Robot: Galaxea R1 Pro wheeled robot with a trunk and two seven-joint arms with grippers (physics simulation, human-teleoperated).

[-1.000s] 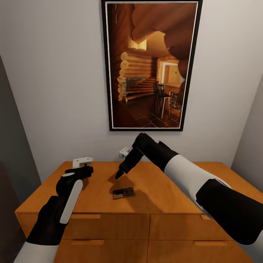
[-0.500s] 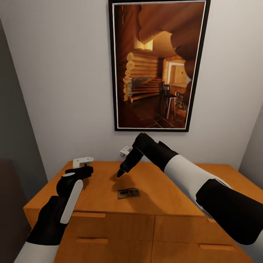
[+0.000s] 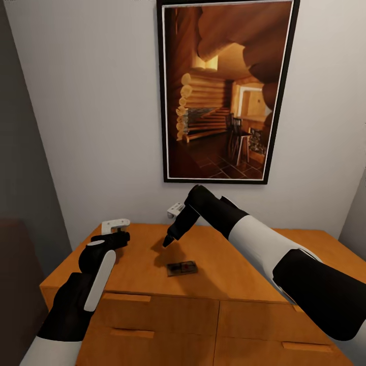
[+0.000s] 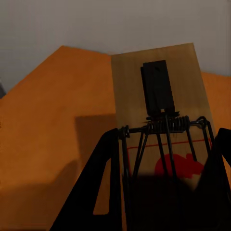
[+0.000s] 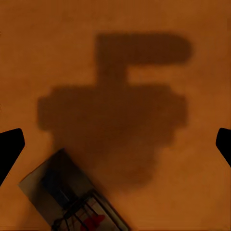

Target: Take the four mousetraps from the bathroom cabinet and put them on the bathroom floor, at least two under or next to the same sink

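Mousetraps: two in view. One mousetrap [image 3: 182, 268] lies flat on top of the wooden cabinet [image 3: 239, 264], the bench here, near its middle and a little back from the front edge. Its long axis runs roughly left to right in the head view, slightly skewed to the drawer fronts. In the right wrist view this same trap [image 5: 72, 197] lies diagonal, wire spring and red mark toward one end.

Second mousetrap [image 4: 161, 115]: held in the left gripper [image 3: 116, 235], above the left part of the bench top. The black fingers [image 4: 98, 185] close on either side of the board at its red-marked end. The long axis runs straight out along the fingers, and the free end with the dark bait plate points away from the wrist toward the wall [image 3: 91, 127]. Held level and clear of the wood, probably for carrying.

Right gripper [image 3: 166, 242]: hangs just behind and left of the flat trap, fingers pointing down at the bench, not touching it. Its fingertips [image 5: 9, 147] show wide apart with nothing between them. Judged to be lining up for a grasp.

Framed picture [image 3: 226, 91] of a log interior: hangs on the wall above the cabinet.

Remaining: neither trap has reached the floor.
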